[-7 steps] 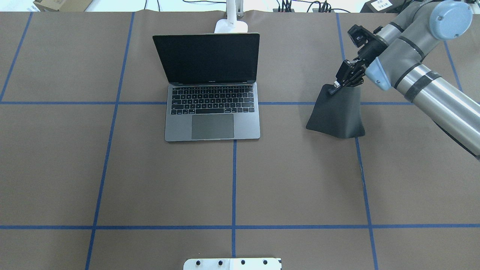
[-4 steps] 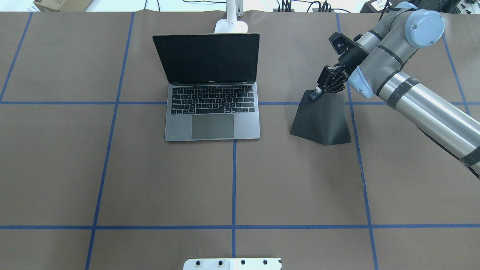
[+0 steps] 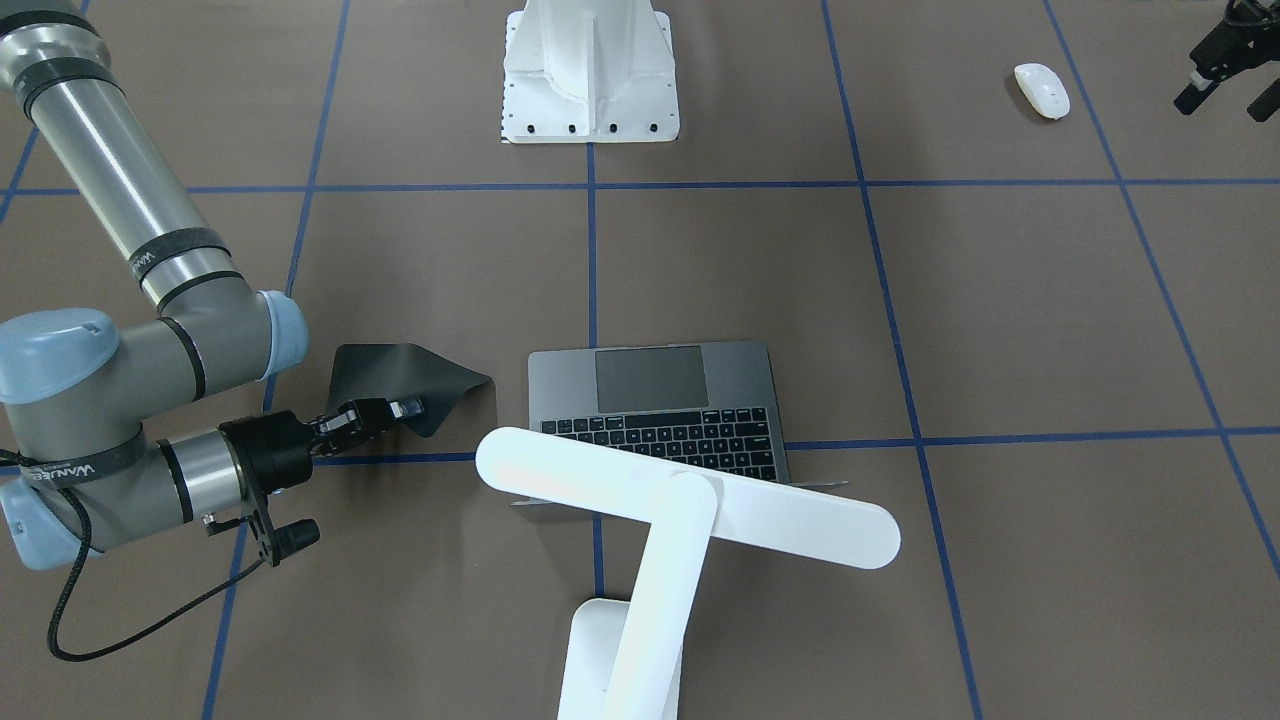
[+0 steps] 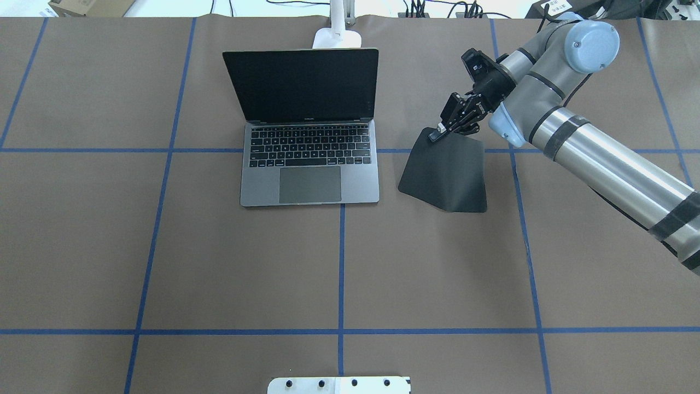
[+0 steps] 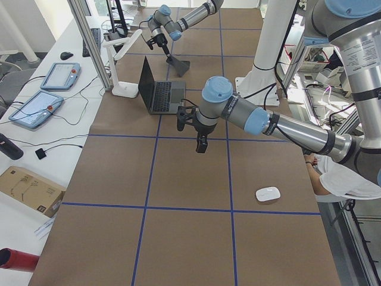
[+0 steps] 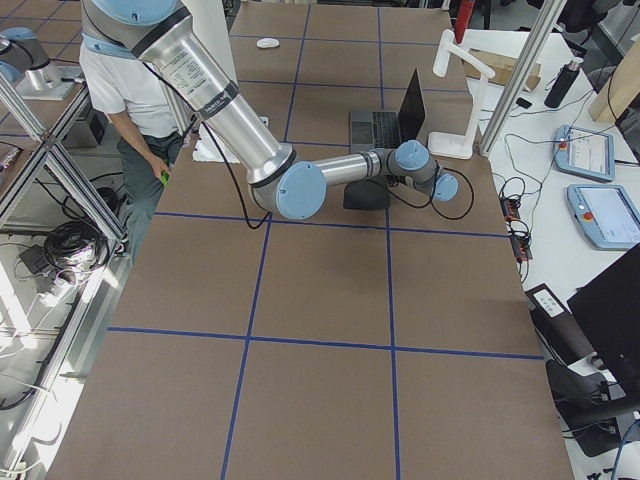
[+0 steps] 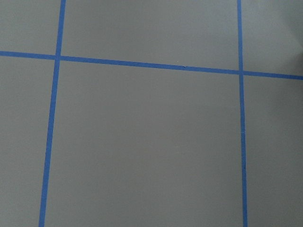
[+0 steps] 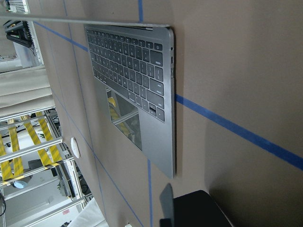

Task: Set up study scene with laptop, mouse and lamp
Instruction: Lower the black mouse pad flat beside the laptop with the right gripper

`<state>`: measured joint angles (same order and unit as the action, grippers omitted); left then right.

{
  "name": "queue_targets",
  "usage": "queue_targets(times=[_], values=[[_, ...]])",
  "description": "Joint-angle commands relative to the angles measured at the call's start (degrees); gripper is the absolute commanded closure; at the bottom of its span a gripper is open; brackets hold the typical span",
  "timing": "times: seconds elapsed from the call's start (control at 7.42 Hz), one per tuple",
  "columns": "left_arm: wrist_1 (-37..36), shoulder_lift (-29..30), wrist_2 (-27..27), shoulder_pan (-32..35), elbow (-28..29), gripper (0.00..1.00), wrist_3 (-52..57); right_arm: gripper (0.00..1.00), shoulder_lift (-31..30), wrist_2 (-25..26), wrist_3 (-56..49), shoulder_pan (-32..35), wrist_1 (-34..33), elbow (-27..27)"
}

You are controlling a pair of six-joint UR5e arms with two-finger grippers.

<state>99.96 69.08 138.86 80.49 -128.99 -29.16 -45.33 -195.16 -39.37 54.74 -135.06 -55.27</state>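
The grey laptop (image 4: 310,164) stands open at the table's middle back, and shows in the right wrist view (image 8: 137,85). The white lamp (image 3: 690,510) stands behind it, with its base (image 4: 337,38) at the far edge. The white mouse (image 3: 1041,90) lies far off on the robot's left side, near my left gripper (image 3: 1228,100), which is open and empty. My right gripper (image 4: 437,133) is shut on the far corner of a thin black mat (image 4: 445,175) and lifts that corner, just right of the laptop.
A white bolted pedestal (image 3: 590,70) stands at the table's near edge, in line with the laptop. Blue tape lines grid the brown table cover (image 4: 219,262). Cables and boxes lie beyond the far edge. A person stands beside the table (image 6: 120,90).
My right gripper has dragged the black mat leftward across the tape line, toward the laptop. The laptop and lamp have not moved.
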Motion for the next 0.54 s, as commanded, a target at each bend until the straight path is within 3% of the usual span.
queue_targets(times=[0.0,0.13,0.4], values=[[0.0,0.0,0.0,0.4,-0.5,0.00,0.0,0.57,0.9,-1.8,0.0,-0.3,0.0,1.4],[0.0,0.0,0.0,0.6,-0.7,0.00,0.0,0.32,1.9,-3.0,0.0,-0.3,0.0,2.6],[-0.2,-0.1,0.1,1.3,-1.5,0.00,0.0,0.03,4.8,-6.3,0.0,-0.4,-0.7,7.1]])
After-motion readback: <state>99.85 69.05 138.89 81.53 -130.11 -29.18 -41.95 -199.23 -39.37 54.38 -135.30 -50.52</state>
